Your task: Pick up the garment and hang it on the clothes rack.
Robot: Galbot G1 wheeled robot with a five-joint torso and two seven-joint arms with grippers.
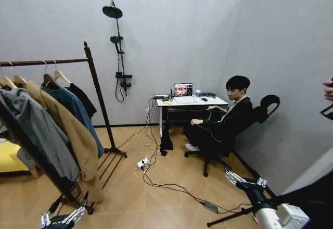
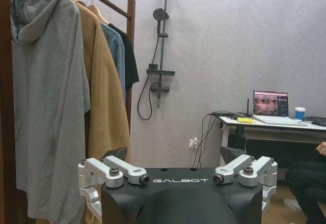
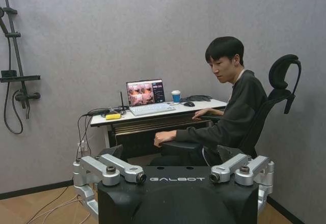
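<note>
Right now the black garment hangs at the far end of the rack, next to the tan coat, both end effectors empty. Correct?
Nearly. The black garment does hang at the rack's far end, but its neighbour is the blue shirt, not the tan coat, which hangs one place further in; the head view shows it. The left end effector and the right end effector are empty.

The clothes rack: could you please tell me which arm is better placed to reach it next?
Left, probably. The left gripper hangs open beside the clothes rack; the right gripper is off toward the desk.
</note>
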